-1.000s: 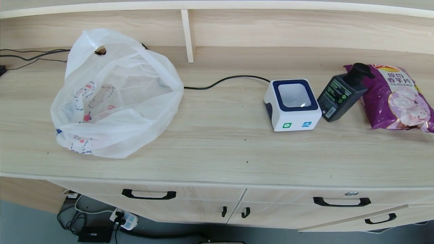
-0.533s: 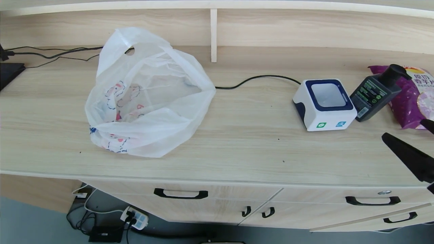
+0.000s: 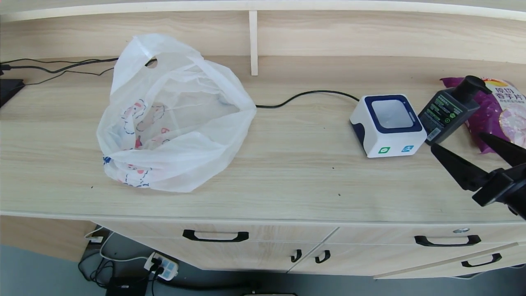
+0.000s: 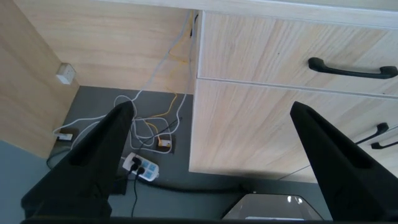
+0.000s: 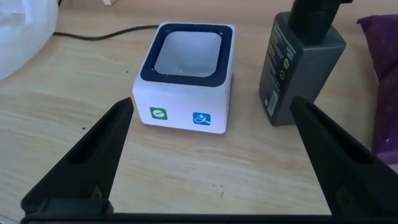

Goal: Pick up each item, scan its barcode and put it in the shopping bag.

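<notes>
Right gripper [image 3: 457, 142] released, empty, just near of bottle [image 3: 446, 111] and scanner [image 3: 388, 125]. Left gripper [image 4: 212, 109] released, facing drawers [image 4: 298, 130]. Bag [image 3: 172, 115] left.

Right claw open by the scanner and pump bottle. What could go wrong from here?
1. The pump bottle lies tight beside the scanner, its pump head by the chip bag; the open right claw could nudge either while closing.
2. The shopping bag is slumped at the counter's far left; a dropped item might catch its floppy rim.
3. The scanner's cable runs toward the bag and could snag on a low carry.
</notes>
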